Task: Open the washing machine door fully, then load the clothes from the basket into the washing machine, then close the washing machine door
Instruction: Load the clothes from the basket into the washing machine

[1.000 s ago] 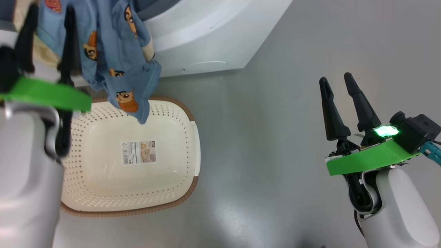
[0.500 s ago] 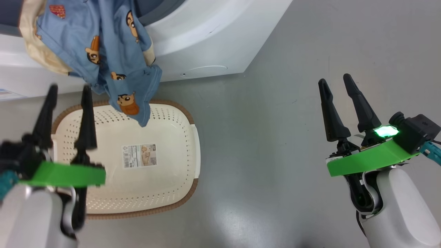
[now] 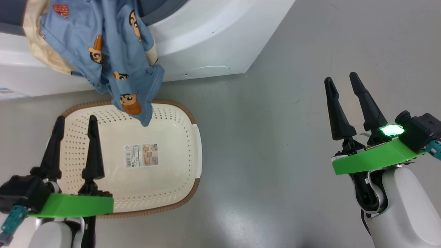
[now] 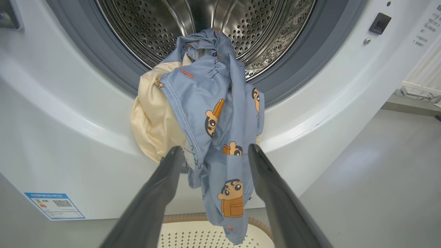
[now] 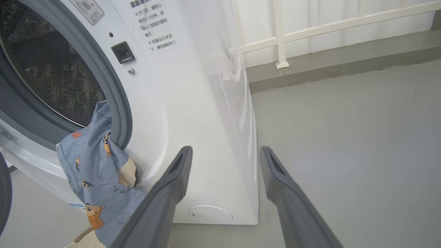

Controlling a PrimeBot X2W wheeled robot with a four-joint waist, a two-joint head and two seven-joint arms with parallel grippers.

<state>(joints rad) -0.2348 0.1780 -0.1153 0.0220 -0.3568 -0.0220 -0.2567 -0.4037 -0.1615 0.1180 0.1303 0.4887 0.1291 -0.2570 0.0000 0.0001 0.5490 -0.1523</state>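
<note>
— Black fingers of the left gripper (image 3: 76, 119) come first: spread wide, nothing between them, hovering over the left side of the basket (image 3: 162, 186). What's in the basket?

— Nothing but its label (image 3: 141, 155). The clothes (image 4: 213, 113) are out of it, so that part looks done.

— Are they loaded, though?

— Half, I'd say. One end of the light blue bundle lies in the steel drum (image 4: 262, 31). The rest spills over the grey gasket (image 4: 113, 65) and down the white front of the washing machine (image 3: 206, 38). Its lowest tip dangles at the basket's far rim; I can't tell whether it touches.

— And the opening step?

— The mouth is uncovered, so I judge that done. A dark curved edge at the far left of the right wrist view may be the washing machine door (image 5: 3, 193), but I can't be sure. What's left, I think, is to push the hanging cloth inside and then close up.

— Is there room to work?

— It's tight between the basket and the machine front, just where the cloth hangs. Rightward, past the machine's corner, bare grey floor (image 3: 268, 137) runs open.

— And the right gripper (image 3: 341, 77)?

— Its jaws are fully apart and hold nothing. It sits over that floor, well apart from the machine and the basket.
</note>
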